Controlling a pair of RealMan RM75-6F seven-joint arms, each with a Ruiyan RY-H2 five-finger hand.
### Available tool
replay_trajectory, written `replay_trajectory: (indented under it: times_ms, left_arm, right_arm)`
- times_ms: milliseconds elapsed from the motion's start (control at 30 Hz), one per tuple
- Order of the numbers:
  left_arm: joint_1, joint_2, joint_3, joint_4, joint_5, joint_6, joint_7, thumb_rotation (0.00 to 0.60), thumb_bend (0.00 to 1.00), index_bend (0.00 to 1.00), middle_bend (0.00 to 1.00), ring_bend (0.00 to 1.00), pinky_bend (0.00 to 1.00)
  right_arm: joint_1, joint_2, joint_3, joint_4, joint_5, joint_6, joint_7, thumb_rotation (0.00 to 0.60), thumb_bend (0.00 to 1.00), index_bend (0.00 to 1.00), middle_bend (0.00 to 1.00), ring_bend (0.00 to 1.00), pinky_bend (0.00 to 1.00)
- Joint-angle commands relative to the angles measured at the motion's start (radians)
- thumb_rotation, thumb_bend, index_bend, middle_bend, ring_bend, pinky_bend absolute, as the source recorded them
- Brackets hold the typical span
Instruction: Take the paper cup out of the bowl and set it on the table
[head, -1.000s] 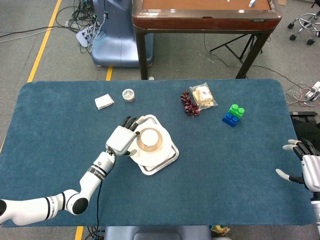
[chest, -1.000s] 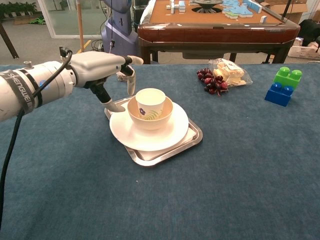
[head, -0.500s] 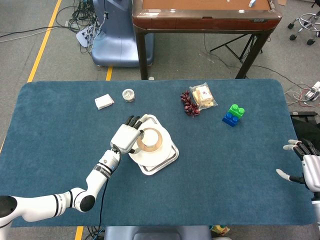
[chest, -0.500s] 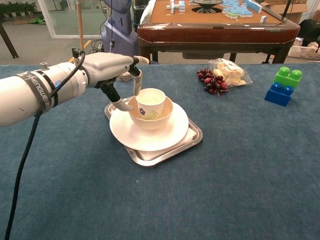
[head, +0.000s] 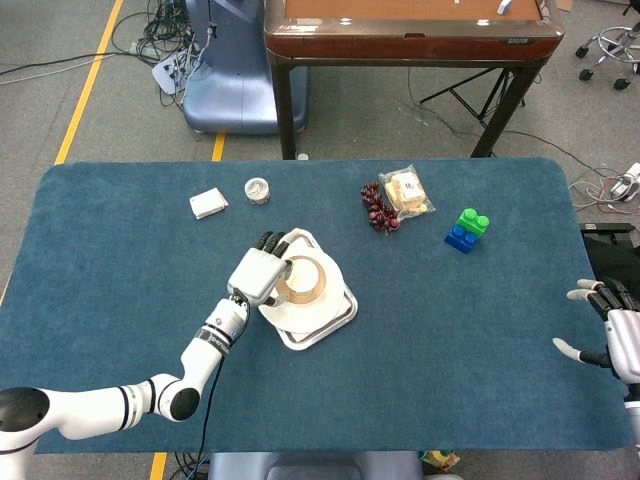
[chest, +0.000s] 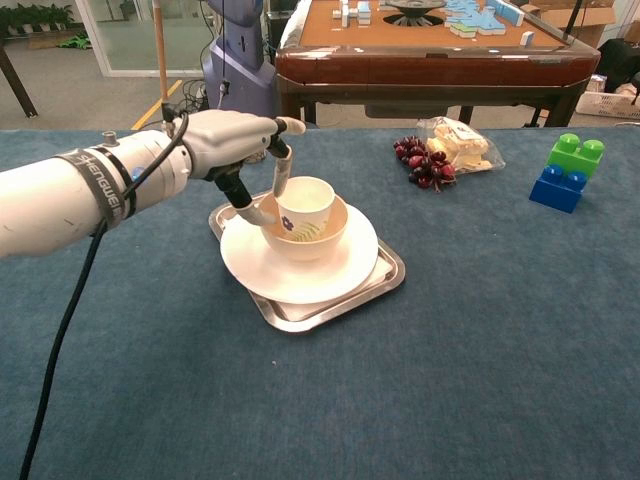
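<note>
A white paper cup (chest: 306, 203) with a small flower print stands in a cream bowl (chest: 318, 237) on a white plate (chest: 300, 270), all on a metal tray (chest: 384, 275) near the table's middle. My left hand (chest: 238, 142) is at the cup's left side. One finger (chest: 283, 168) touches the cup's rim and the thumb (chest: 251, 211) reaches low by the bowl's left wall, not closed around the cup. From above, the left hand (head: 261, 272) lies against the cup (head: 300, 279). My right hand (head: 610, 335) hovers past the table's right edge, fingers spread and empty.
A blue and green block (head: 466, 230), a dark red bunch (head: 378, 207) and a snack bag (head: 408, 192) lie at the back right. A white box (head: 208, 203) and a small round tin (head: 258, 190) sit at the back left. A brown table (chest: 430, 40) stands behind.
My left hand has moved right, from beside the tray up against the cup, and the cup has shifted slightly right in the bowl. The right hand has not moved.
</note>
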Motion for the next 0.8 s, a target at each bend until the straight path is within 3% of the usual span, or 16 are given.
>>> replay_trajectory:
  times_ms: [33, 800]
  left_arm:
    - [-0.005, -0.007, 0.001, 0.009, -0.005, 0.001, 0.006, 0.600, 0.18, 0.53, 0.00, 0.00, 0.05]
    - [-0.029, -0.023, 0.001, -0.012, -0.003, 0.034, 0.028, 0.600, 0.18, 0.53, 0.00, 0.00, 0.06]
  right_arm:
    - [0.000, 0.000, 0.000, 0.000, -0.001, 0.000, 0.001, 0.600, 0.00, 0.34, 0.23, 0.11, 0.24]
    - [0.002, 0.002, -0.002, 0.000, -0.002, -0.008, 0.007, 0.600, 0.00, 0.34, 0.23, 0.11, 0.24]
